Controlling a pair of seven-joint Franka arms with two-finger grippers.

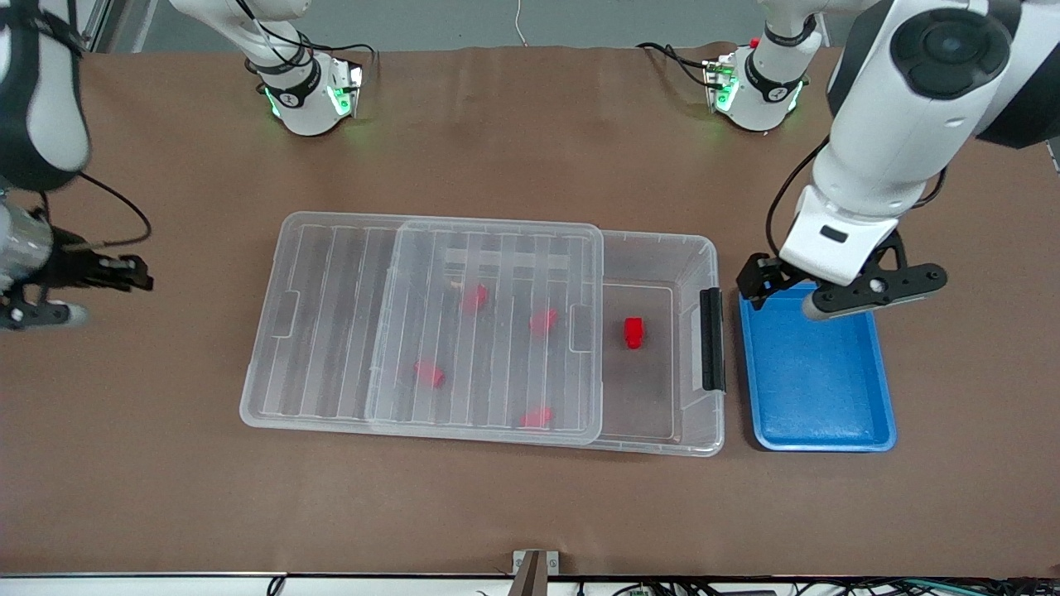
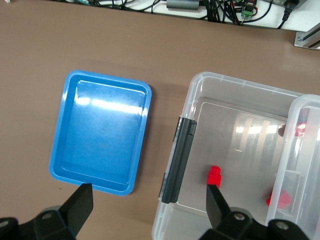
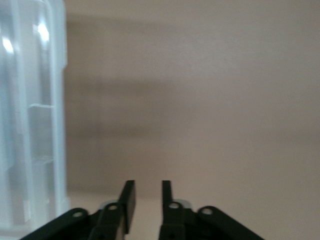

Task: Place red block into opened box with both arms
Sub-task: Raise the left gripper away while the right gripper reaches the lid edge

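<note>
The clear box (image 1: 701, 248) lies mid-table, its ribbed lid (image 1: 331, 314) slid toward the right arm's end, so the end by the black latch (image 1: 711, 339) is uncovered. One red block (image 1: 633, 332) (image 2: 214, 176) rests on the box's floor in that uncovered part. Several more red blocks show blurred under the lid. My left gripper (image 1: 795, 298) (image 2: 148, 192) hangs open and empty over the blue tray's edge beside the latch. My right gripper (image 1: 141, 275) (image 3: 148, 185) sits off the box's lidded end, fingers drawn nearly together with only a thin gap, holding nothing.
A shallow blue tray (image 1: 816, 381) (image 2: 100, 130) with nothing in it lies beside the box at the left arm's end. Brown table surface surrounds the box. The box's clear wall (image 3: 30, 125) shows beside my right gripper.
</note>
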